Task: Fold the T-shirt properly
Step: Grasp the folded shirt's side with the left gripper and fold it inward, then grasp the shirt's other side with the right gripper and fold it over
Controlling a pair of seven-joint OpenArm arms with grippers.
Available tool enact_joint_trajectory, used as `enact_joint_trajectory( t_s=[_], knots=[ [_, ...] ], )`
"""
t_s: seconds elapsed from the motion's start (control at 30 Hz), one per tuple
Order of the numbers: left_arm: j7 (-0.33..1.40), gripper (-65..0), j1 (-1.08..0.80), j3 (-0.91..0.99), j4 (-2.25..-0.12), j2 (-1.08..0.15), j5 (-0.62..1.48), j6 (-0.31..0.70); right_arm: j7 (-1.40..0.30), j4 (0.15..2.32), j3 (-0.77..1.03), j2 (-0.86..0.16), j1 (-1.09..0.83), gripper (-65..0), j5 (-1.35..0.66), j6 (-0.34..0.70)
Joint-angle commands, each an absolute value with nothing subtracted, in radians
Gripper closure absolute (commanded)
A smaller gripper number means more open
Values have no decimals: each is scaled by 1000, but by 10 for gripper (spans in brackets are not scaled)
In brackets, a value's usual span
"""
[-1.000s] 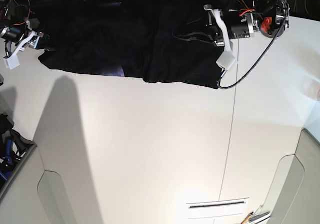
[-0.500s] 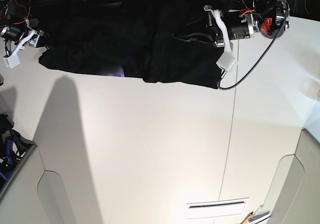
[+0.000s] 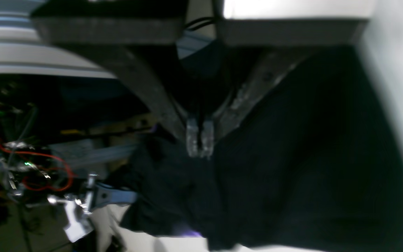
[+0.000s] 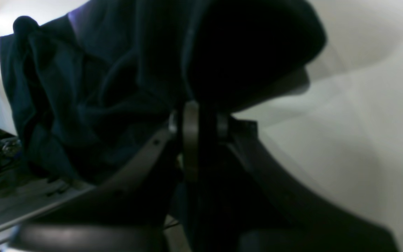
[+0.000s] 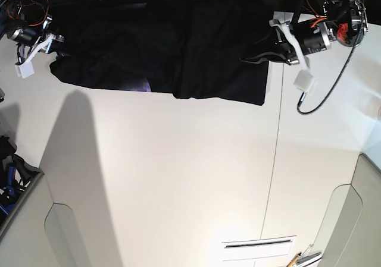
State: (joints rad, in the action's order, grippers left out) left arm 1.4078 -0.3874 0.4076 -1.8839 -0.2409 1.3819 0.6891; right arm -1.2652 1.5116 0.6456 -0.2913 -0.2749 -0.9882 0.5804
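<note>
The black T-shirt (image 5: 161, 47) lies in a rumpled band along the table's far edge, with a sliver of purple print (image 5: 140, 87) at its near hem. My left gripper (image 5: 271, 50) is at the shirt's right end, shut and empty above the black cloth. In the left wrist view its fingertips (image 3: 199, 141) meet above the T-shirt (image 3: 310, 157). My right gripper (image 5: 52, 46) is at the shirt's left edge. In the right wrist view its jaws (image 4: 203, 122) stand narrow with dark cloth between them, and the T-shirt (image 4: 100, 87) bulges over them.
The white table (image 5: 178, 172) stretches toward the camera, with a thin seam (image 5: 274, 160) down its right part. A white slotted plate (image 5: 259, 247) lies at the near edge. Grey curved panels (image 5: 351, 219) flank the near corners. A black cable (image 5: 324, 94) loops under the left arm.
My left gripper has moved right and slightly toward the camera. My right gripper has stayed at the shirt's left edge and closed from wide open.
</note>
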Motion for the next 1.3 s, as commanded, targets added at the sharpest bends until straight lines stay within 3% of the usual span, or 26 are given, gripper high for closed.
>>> enact_joint_trajectory(
  t_s=[0.0, 0.1, 0.23, 0.47, 0.77, 0.97, 1.17, 1.27],
  knots=[
    [1391, 0, -385, 435, -1901, -256, 1411, 698, -1272, 1525, 653, -307, -261, 0, -1031, 587],
    [1369, 0, -386, 517, -1900, -264, 1394, 698, -1333, 1539, 653, -307, -239, 0, -1113, 589],
    [1307, 0, -386, 591, -1884, -264, 1212, 698, -1371, 1623, 652, -287, -236, 0, -1166, 592],
    [1221, 0, -388, 595, -1737, -266, 1018, 698, -1396, 1806, 638, -171, -253, 0, -1243, 592],
    [1215, 0, -388, 595, -1646, -267, 1009, 698, -1368, 1884, 306, -35, -258, 0, -1255, 592],
    [1215, 0, -388, 595, -1646, -266, 1012, 698, -1222, 1882, 32, 36, -234, 0, -1072, 592],
    [1215, 0, -388, 595, -1646, -266, 1012, 698, -997, 1858, -181, 43, -164, 0, -788, 591],
    [1215, 0, -388, 595, -1646, -266, 1012, 698, -960, 1814, -261, 48, -122, 0, -708, 583]
  ],
)
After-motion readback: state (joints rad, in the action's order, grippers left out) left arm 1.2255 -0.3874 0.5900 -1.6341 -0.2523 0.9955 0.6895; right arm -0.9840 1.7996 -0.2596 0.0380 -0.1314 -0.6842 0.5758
